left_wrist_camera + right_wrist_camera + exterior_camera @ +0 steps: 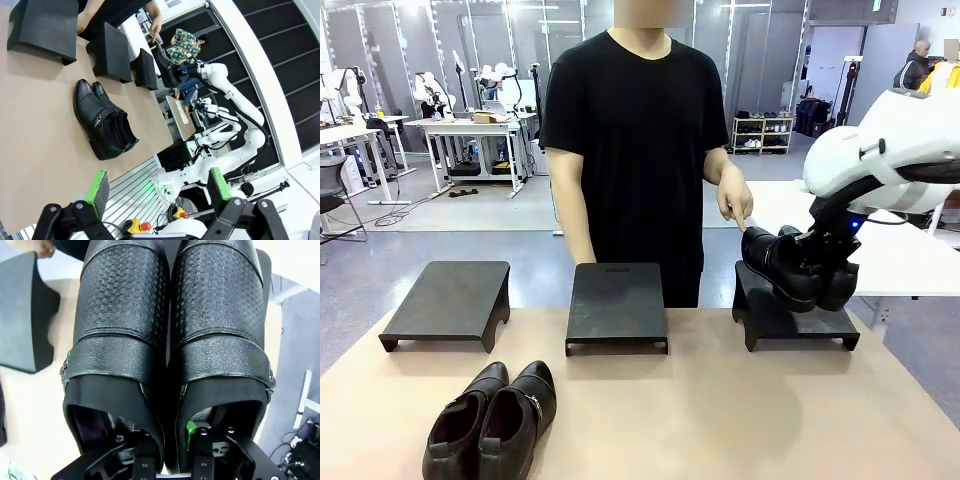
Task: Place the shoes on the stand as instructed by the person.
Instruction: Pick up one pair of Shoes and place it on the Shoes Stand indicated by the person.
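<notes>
1. Presently, the right claw (167, 445) is clenched on the held pair (785, 265) of shoes. In the right wrist view its two fingers reach down into the shoe openings, one in each shoe, and pinch the two inner walls together. A green pad shows between them.
2. Held pair, position: directly ahead of the right claw, toes pointing away from it. In the front view the pair hangs tilted, toes down and toward the far side of the bench (720, 420), over the right-hand stand (800, 325). Contact between soles and stand cannot be told.
3. The person (630, 130) stands at the far side. One hand (733, 200) points a finger down, just beside the toe end of the held pair.
4. Held pair, appearance: glossy black leather, an embossed grid pattern over the front panels, a grained strap across each instep, a small metal fitting at the outer side.
5. The left claw (158, 186) is released, its green pads wide apart with nothing between them, well above the bench.
6. Second pair (490, 420): flat on the bench at the robot's near left, shoes side by side and touching, toes away from the robot, well apart from both claws.
7. Left-hand stand (448, 300) and middle stand (617, 305): tops bare.
</notes>
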Controlling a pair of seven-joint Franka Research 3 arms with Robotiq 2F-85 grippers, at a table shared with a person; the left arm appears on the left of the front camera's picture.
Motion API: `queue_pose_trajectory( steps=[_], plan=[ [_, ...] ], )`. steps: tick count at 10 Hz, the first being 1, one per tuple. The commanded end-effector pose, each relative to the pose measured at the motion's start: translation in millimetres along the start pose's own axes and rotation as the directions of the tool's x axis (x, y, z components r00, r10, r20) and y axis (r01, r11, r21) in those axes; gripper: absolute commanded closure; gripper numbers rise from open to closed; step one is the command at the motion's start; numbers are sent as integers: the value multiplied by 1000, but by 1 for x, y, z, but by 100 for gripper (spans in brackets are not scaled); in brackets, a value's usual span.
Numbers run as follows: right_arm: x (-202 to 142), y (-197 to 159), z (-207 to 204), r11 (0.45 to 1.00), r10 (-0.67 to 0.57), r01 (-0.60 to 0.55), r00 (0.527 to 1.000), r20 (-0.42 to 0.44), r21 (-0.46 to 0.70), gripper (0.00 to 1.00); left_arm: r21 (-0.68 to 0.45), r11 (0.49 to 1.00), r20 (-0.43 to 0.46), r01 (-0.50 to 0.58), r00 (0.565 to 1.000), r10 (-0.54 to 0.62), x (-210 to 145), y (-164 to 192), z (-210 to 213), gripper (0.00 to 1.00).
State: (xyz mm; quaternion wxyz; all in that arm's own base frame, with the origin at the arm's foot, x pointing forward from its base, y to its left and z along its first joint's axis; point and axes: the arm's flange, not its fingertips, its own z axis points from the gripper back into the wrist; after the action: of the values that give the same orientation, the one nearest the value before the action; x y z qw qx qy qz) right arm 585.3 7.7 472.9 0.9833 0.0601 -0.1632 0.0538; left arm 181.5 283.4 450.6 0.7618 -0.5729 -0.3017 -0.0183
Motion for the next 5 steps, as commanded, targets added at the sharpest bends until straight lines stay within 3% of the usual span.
queue_pose_trajectory(
  steps=[1, 5],
  plan=[
    [23, -3, -8, 997, -72, 72, 995, 69, 3, 87, -8, 1000, 2, 9, 1000, -9, 0, -1, 1, 0],
    [30, -7, -39, 994, -110, 111, 990, 83, -10, 87, -8, 1000, 2, 9, 1000, -9, 0, -1, 1, 0]
  ],
)
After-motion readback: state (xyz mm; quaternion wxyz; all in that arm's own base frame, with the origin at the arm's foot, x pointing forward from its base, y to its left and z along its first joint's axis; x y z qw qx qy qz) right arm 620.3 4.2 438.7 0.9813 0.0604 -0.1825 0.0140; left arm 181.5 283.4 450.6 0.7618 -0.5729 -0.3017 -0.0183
